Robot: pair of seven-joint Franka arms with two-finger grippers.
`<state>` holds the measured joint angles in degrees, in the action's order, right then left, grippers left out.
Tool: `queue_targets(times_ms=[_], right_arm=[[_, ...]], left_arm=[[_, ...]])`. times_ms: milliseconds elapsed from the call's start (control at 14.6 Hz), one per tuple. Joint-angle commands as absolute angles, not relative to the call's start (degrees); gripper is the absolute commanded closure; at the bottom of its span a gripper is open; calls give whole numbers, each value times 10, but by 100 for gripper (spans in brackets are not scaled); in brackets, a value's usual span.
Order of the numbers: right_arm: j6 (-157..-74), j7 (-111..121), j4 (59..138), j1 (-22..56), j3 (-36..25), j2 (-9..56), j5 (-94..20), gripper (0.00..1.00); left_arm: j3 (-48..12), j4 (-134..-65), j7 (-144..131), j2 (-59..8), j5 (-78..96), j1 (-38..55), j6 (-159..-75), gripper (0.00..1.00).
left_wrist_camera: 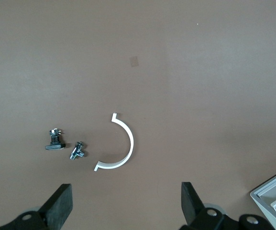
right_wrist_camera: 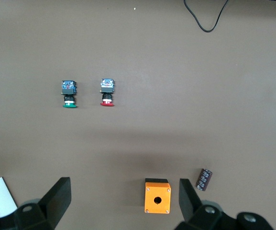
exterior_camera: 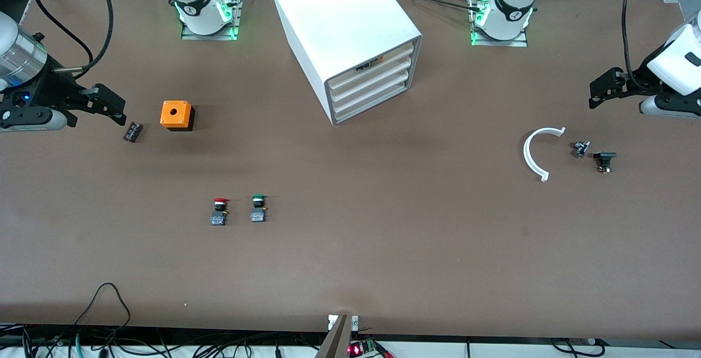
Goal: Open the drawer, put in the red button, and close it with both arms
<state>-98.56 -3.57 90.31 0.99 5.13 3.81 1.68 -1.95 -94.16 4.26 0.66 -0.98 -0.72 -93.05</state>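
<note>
Front view: I've got both arms parked at the ends of the brown surface (exterior_camera: 383, 248). Right end effector (exterior_camera: 118, 107) hangs w/ fingers spread, empty, just beside a small dark cylinder part (exterior_camera: 132, 131) and near an orange box w/ a hole on top (exterior_camera: 176, 115). The red button (exterior_camera: 219, 211), red mushroom cap on a blue-grey block, lies well apart from that end effector, nearer the front cam, w/ a green-capped button (exterior_camera: 258, 208) just beside it. Big white box cabinet (exterior_camera: 346, 35) stands between the two bases; the drawer (exterior_camera: 371, 76), 2nd from top, sits flush like the other three. Left end effector (exterior_camera: 602, 91) is spread and empty, over bare surface near a white curved half-ring (exterior_camera: 535, 151), a small metal fitting (exterior_camera: 580, 148) and a black flat-headed part (exterior_camera: 604, 160).

Left wrist view: fingers (left_wrist_camera: 61, 203) wide apart, nothing between; half-ring, fitting and black part lie ahead of them, a cabinet corner at the frame edge.

Right wrist view: fingers (right_wrist_camera: 59, 194) wide apart; orange box sits between them, red button well ahead, clear of both pads.
</note>
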Motion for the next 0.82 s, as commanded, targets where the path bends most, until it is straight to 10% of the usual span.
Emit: queue_targets(times_ms=[0, 755], right_arm=[[-988, -36, 905, 5, 55, 34, 18, 0], [-997, -28, 878, 11, 58, 126, 15, 0]], left_arm=[[-12, -939, 48, 12, 5, -3, -918, 0], [-12, -940, 50, 10, 55, -7, -897, 0]])
